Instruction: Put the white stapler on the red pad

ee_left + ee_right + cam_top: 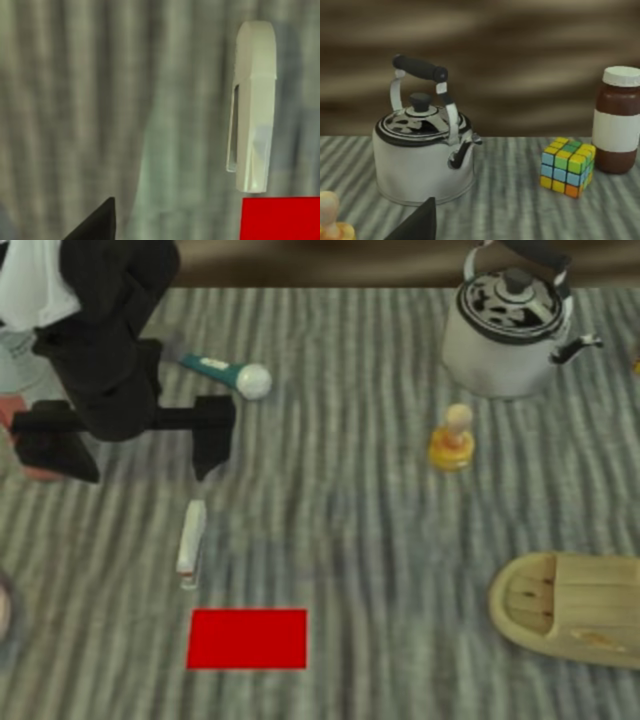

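Left hand (212, 440) is up over the tabletop (380, 540), fingers spread and empty. The white stapler (191, 543) lies flat at its 6 o'clock, and the red pad (247, 638) sits just past the stapler's tip, toward 5 o'clock. Looks like the reach step: next it needs to move toward the front and over the stapler, then drop down and close across it. Right arm is out of the top view; can't tell what its hand is doing.
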Controlling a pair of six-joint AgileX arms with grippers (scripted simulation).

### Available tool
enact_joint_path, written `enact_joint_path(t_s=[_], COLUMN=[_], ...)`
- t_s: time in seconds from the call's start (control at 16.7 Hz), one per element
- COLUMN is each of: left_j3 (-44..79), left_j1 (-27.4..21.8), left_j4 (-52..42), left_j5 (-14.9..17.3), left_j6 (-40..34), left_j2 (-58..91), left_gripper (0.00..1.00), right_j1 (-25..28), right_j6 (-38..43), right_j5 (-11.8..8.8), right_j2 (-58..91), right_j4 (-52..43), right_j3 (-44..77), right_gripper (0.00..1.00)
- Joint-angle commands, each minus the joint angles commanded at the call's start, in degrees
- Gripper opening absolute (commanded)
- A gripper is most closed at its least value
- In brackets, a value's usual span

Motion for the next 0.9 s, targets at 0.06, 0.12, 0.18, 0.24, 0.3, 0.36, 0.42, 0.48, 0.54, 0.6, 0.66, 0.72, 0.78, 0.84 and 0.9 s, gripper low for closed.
enact_joint_path(t_s=[0.06, 0.12, 0.18, 0.24, 0.3, 0.36, 0.42, 0.48, 0.54, 0.6, 0.66, 0.72, 0.78, 0.84, 0.9], left_j3=[2.37, 4.37, 5.92, 7.0, 7.59, 7.71, 7.71, 7.71, 7.71, 7.56, 7.41, 6.83, 5.87, 4.64, 3.23], left_j1=[-0.55, -1.0, -1.36, -1.6, -1.74, -1.77, -1.77, -1.77, -1.77, -1.46, -1.48, -1.51, -1.54, -1.55, -1.56], left_j4=[-1.56, -2.85, -3.85, -4.54, -4.91, -4.98, -4.98, -4.98, -4.98, -4.85, -4.68, -3.93, -2.61, -0.72, 1.67], left_j5=[0.01, 0.02, 0.03, 0.04, 0.05, 0.05, 0.05, 0.05, 0.05, 0.06, 0.06, 0.05, 0.05, 0.06, 0.06], left_j6=[-0.53, -0.98, -1.32, -1.56, -1.69, -1.71, -1.71, -1.71, -1.71, -1.66, -1.63, -1.57, -1.51, -1.47, -1.44], left_j2=[2.67, 4.93, 6.75, 7.99, 8.63, 8.76, 8.76, 8.76, 8.76, 8.61, 8.67, 8.96, 9.46, 10.14, 10.99], left_gripper=[1.0, 1.0, 1.0, 1.0, 1.0, 1.0, 1.0, 1.0, 1.0, 1.0, 1.0, 1.0, 1.0, 1.0, 1.0], right_j1=[0.0, 0.0, 0.0, 0.0, 0.0, 0.0, 0.0, 0.0, 0.0, 0.0, 0.0, 0.0, 0.0, 0.0, 0.0], right_j6=[0.0, 0.0, 0.0, 0.0, 0.0, 0.0, 0.0, 0.0, 0.0, 0.0, 0.0, 0.0, 0.0, 0.0, 0.0], right_j5=[0.0, 0.0, 0.0, 0.0, 0.0, 0.0, 0.0, 0.0, 0.0, 0.0, 0.0, 0.0, 0.0, 0.0, 0.0], right_j2=[0.0, 0.0, 0.0, 0.0, 0.0, 0.0, 0.0, 0.0, 0.0, 0.0, 0.0, 0.0, 0.0, 0.0, 0.0], right_j4=[0.0, 0.0, 0.0, 0.0, 0.0, 0.0, 0.0, 0.0, 0.0, 0.0, 0.0, 0.0, 0.0, 0.0, 0.0], right_j3=[0.0, 0.0, 0.0, 0.0, 0.0, 0.0, 0.0, 0.0, 0.0, 0.0, 0.0, 0.0, 0.0, 0.0, 0.0], right_gripper=[1.0, 1.0, 1.0, 1.0, 1.0, 1.0, 1.0, 1.0, 1.0, 1.0, 1.0, 1.0, 1.0, 1.0, 1.0])
